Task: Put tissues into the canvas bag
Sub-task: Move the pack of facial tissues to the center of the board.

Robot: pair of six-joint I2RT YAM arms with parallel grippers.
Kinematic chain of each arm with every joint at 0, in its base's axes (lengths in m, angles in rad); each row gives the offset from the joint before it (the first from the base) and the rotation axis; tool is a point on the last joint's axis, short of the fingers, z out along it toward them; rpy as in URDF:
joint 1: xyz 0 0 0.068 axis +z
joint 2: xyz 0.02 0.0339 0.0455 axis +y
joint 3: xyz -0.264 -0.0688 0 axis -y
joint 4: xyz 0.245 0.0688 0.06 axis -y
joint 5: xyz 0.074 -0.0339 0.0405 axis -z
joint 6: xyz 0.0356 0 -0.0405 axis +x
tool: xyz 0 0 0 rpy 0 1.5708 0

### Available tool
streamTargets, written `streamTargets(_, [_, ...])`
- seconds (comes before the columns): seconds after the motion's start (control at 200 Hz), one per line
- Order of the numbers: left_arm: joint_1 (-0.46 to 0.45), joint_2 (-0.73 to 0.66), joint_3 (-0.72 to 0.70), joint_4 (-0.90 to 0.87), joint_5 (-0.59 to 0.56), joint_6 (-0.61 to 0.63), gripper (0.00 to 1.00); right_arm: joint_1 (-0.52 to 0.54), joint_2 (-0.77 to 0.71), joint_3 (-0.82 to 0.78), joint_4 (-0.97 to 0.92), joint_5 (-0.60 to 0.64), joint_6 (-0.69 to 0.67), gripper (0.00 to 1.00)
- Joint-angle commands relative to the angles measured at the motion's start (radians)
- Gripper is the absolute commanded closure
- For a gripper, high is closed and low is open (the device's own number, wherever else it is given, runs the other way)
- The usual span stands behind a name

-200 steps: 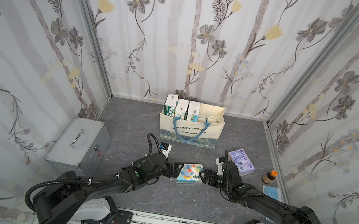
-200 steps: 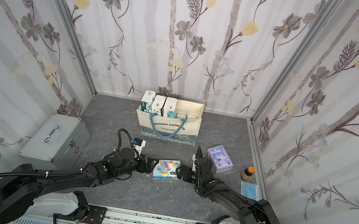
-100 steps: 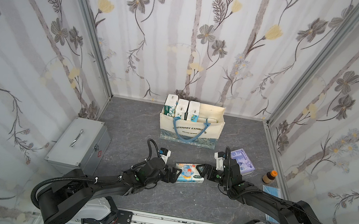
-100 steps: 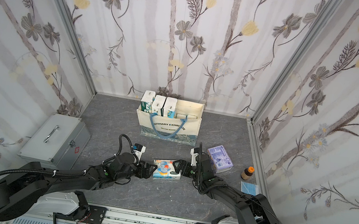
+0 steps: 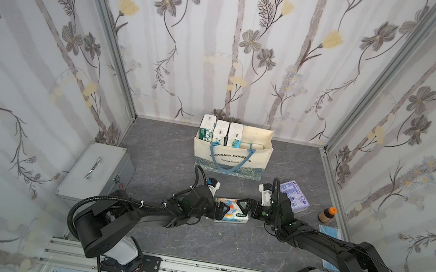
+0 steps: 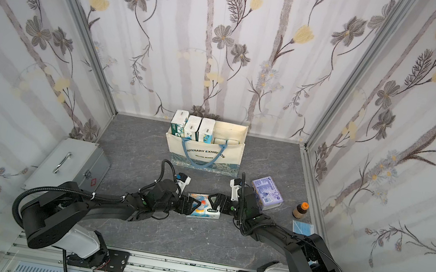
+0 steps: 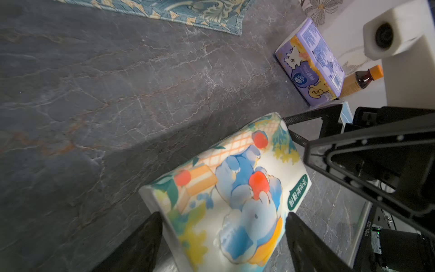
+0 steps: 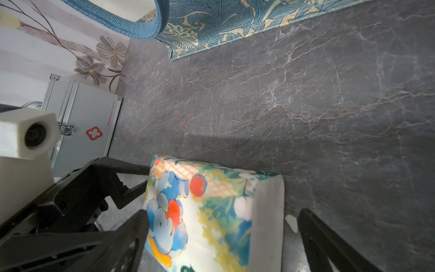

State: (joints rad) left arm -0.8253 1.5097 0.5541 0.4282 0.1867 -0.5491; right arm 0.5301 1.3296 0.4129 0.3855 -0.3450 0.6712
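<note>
A white tissue pack with a blue elephant cartoon (image 5: 233, 216) (image 6: 206, 210) lies flat on the grey table between my two arms. My left gripper (image 5: 223, 212) (image 7: 222, 215) straddles one end of it, jaws open, with only narrow gaps to the pack's (image 7: 223, 188) sides. My right gripper (image 5: 243, 208) (image 8: 222, 212) stands open over the other end, one finger beside the pack (image 8: 211, 212), the other clear of it. The canvas bag (image 5: 231, 157) (image 6: 203, 153) stands upright at the back with tissue packs (image 5: 220, 132) upright inside. A lavender pack (image 5: 295, 196) (image 7: 310, 63) lies behind the right wrist.
A silver metal case (image 5: 96, 173) (image 8: 82, 122) sits at the left wall. A small brown bottle with an orange cap (image 5: 328, 215) (image 7: 362, 80) and a flat blue mask packet (image 5: 329, 231) lie near the right wall. Bare table lies between the grippers and the bag.
Both grippers have closed in on the elephant pack from either side and now straddle its ends. The left jaws have narrowed. The pack has turned and shifted slightly.
</note>
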Motion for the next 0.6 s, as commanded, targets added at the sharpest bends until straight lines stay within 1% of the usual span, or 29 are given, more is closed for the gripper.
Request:
streamTargets(0.0, [0.005, 0.057, 0.048, 0.006, 0.105, 0.017, 0.19, 0.002, 0.005, 0.007, 0.036, -0.019, -0.008, 0.01])
streamTargets(0.06, [0.009, 0.086, 0.068, 0.016, 0.129, 0.016, 0.2, 0.002, 0.007, 0.006, 0.04, -0.023, -0.007, 0.01])
streamTargets(0.24, [0.031, 0.113, 0.097, 0.007, 0.114, 0.018, 0.2, 0.001, 0.005, -0.004, 0.058, -0.036, -0.006, 0.01])
streamTargets(0.385, [0.044, 0.159, 0.139, 0.0, 0.134, 0.018, 0.2, 0.001, 0.004, -0.012, 0.069, -0.046, -0.004, 0.01])
streamTargets(0.495, [0.046, 0.141, 0.124, 0.005, 0.114, 0.013, 0.19, 0.001, -0.006, -0.02, 0.076, -0.051, -0.005, 0.01])
streamTargets(0.595, [0.047, 0.1, 0.086, 0.008, 0.062, 0.001, 0.18, 0.001, -0.023, -0.03, 0.07, -0.028, 0.0, 0.01])
